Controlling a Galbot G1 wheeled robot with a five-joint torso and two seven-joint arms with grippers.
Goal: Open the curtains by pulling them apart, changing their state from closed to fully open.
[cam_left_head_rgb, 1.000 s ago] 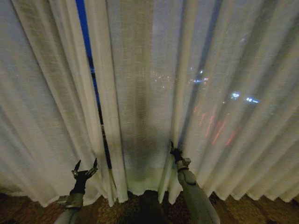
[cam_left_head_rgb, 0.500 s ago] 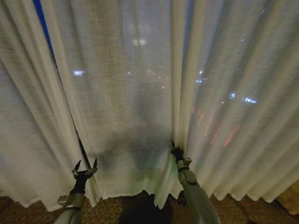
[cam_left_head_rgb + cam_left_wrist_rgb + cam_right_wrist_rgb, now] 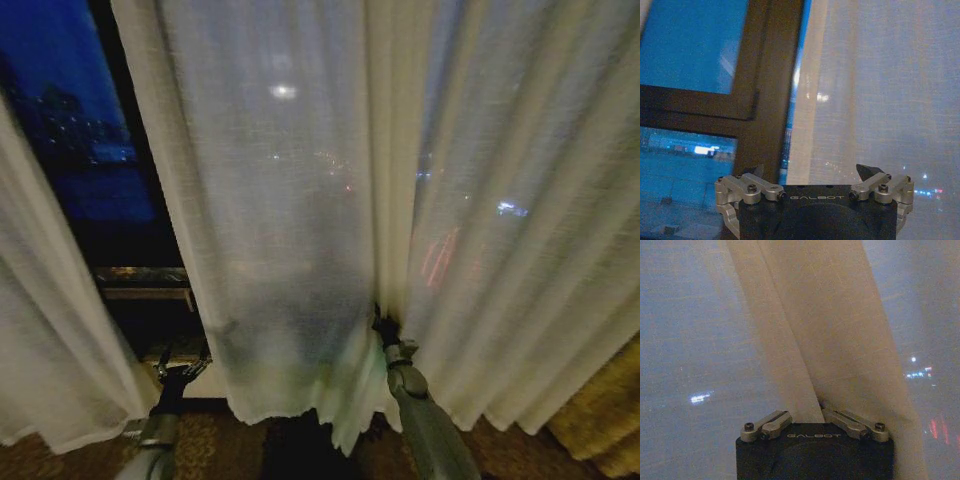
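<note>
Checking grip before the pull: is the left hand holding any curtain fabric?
No, the left hand is open, its fingers apart before the window frame.

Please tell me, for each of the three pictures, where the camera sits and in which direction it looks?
Head view: on the head, facing forward-down at the curtains; shows left gripper and right gripper.
Left wrist view: behind the open left gripper, facing window frame and curtain edge.
Right wrist view: behind the right gripper, shut on a fold.
All share the curtains.

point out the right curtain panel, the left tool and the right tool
right curtain panel (image 3: 290,200), head view, on its flat sheer middle
left tool (image 3: 182,362), head view, midway between its open fingertips
right tool (image 3: 805,412), right wrist view, where its fingertips pinch the fold
</note>
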